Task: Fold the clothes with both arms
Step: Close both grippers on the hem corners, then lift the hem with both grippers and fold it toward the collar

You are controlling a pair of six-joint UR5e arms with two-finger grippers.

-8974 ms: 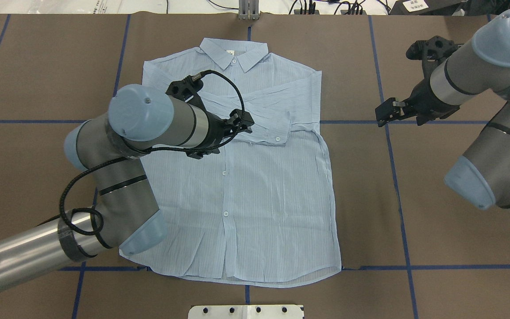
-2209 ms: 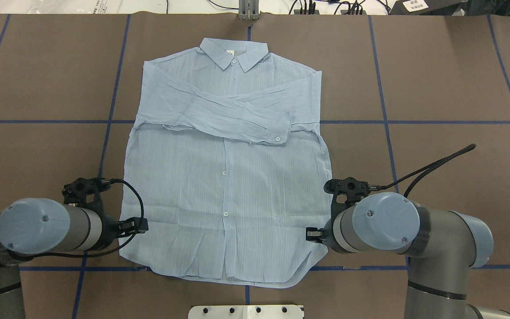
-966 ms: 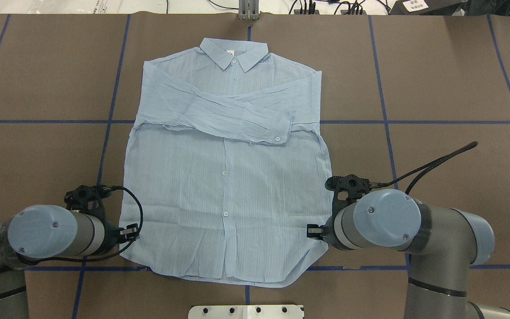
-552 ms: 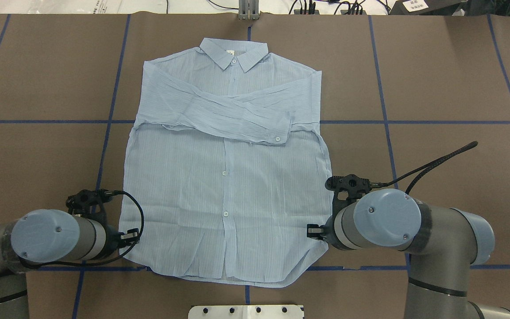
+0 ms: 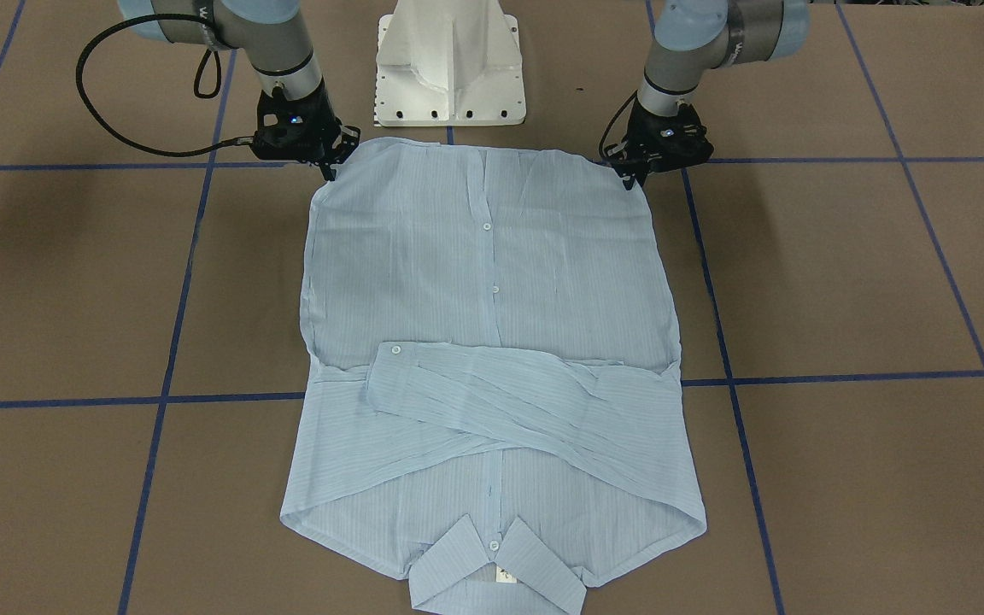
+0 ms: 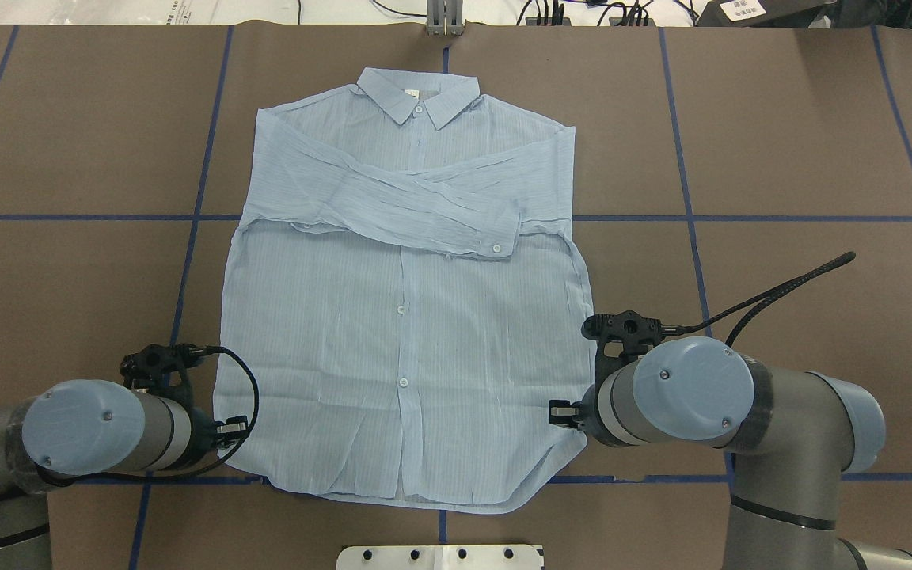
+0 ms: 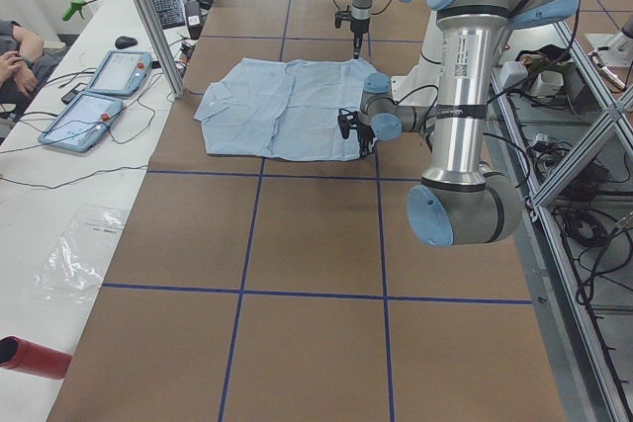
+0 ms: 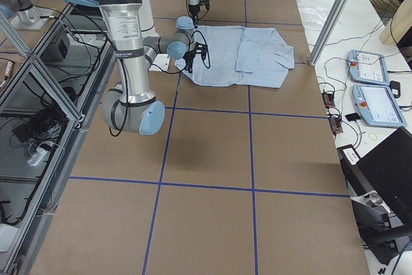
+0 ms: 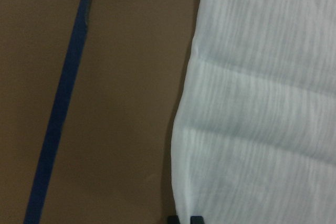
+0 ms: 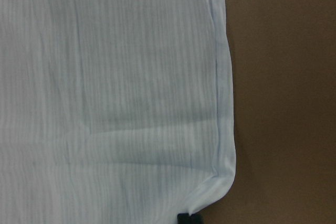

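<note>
Item: one light blue striped shirt (image 6: 408,317), laid flat, front up and buttoned, in the middle of the brown table (image 6: 780,158). Its collar (image 6: 418,95) is at the far edge from the robot and its hem is nearest the base. Both sleeves (image 6: 424,202) are folded in and crossed over the chest.

Left gripper (image 6: 233,430): at the hem corner on the robot's left, pointing down at the table, jaws drawn almost together. Right gripper (image 6: 559,413): at the opposite hem corner, same posture, jaws fully shut.

In each wrist view the cloth edge runs straight down to the dark fingertips. Only the very ends of the tips show at the bottom of the frame, so a pinch on the fabric is likely but not plainly seen.

Step in hand, as judged: taking both lower corners to carry the hem up toward the collar.

Hazards:
- The cloth is thin and the bite sits right at the corner, so a shallow grip could let a corner slip out on lifting.
- A pinch that catches only the upper layer would peel the front panel off the back.
- Unequal height or pace between the arms would skew the fold line.
- Dragging rather than lifting could disturb the crossed sleeves.
- The corner on the right side is already rounded inward, so that side may fold short.
</note>
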